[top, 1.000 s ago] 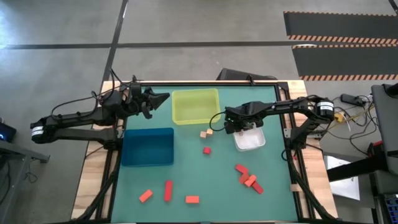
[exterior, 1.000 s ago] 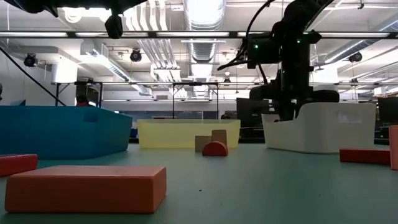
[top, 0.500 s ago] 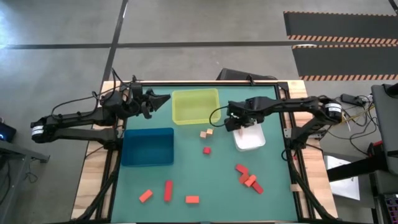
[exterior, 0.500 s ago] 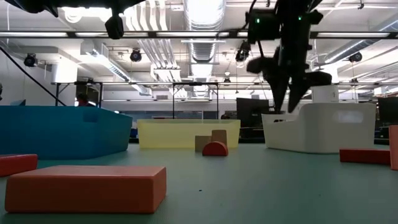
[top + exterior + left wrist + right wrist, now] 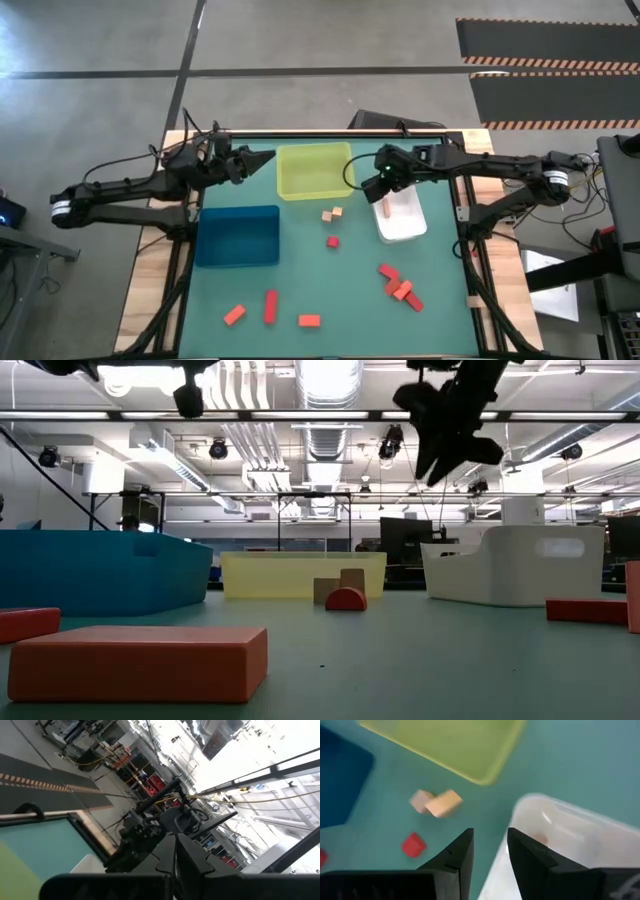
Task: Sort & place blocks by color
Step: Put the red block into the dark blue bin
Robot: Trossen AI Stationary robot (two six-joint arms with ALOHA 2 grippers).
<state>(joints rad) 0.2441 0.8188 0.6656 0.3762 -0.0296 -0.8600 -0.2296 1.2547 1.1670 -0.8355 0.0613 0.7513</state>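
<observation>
The right gripper [image 5: 372,187] is hovering part-open and empty over the white tray [image 5: 404,222] (1 pale block [image 5: 385,210] lying inside); yellow-green tray [image 5: 314,170] and blue tray [image 5: 238,236] are sitting empty.

red and tan blocks [image 5: 331,214], blue tray [image 5: 237,237], yellow-green tray [image 5: 314,170], white tray [image 5: 402,217].

Grey concrete floor [image 5: 300,40], striped mats [image 5: 545,45], bright ceiling lights [image 5: 325,380], perhaps ducts

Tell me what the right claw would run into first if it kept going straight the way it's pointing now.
Most likely the near rim of the white tray. The right claw, open and empty, points down past that edge, with green table beside it. Depth is unclear, so it might just miss the rim and meet the table instead.
</observation>
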